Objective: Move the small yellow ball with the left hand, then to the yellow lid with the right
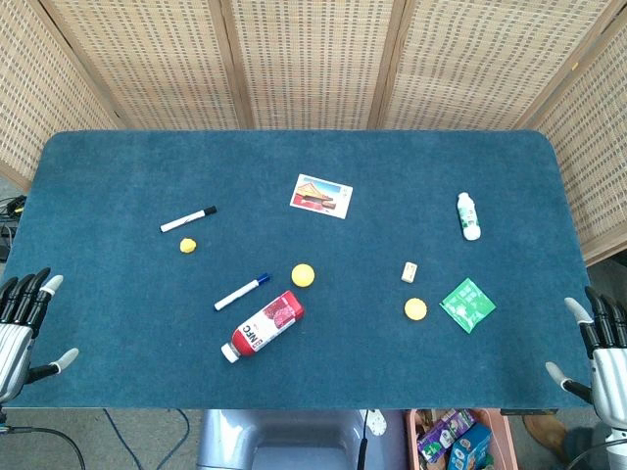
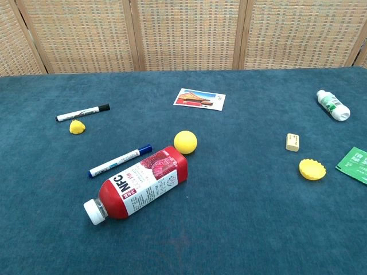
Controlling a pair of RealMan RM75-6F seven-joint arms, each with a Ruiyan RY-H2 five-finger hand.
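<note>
The small yellow ball (image 1: 303, 275) (image 2: 185, 142) lies near the middle of the blue table, just above the red juice bottle. The yellow lid (image 1: 415, 309) (image 2: 312, 169) lies flat to the right of it, below a small cream block. My left hand (image 1: 22, 323) hangs off the table's front left corner, fingers spread, holding nothing. My right hand (image 1: 600, 343) sits off the front right corner, also spread and empty. Neither hand shows in the chest view.
A red juice bottle (image 1: 263, 326) (image 2: 136, 184) lies on its side by the ball, a blue-capped marker (image 1: 241, 292) beside it. A black marker (image 1: 188, 219), a yellow lump (image 1: 188, 246), a postcard (image 1: 321, 195), a cream block (image 1: 409, 272), a green packet (image 1: 467, 305) and a white bottle (image 1: 468, 215) lie around.
</note>
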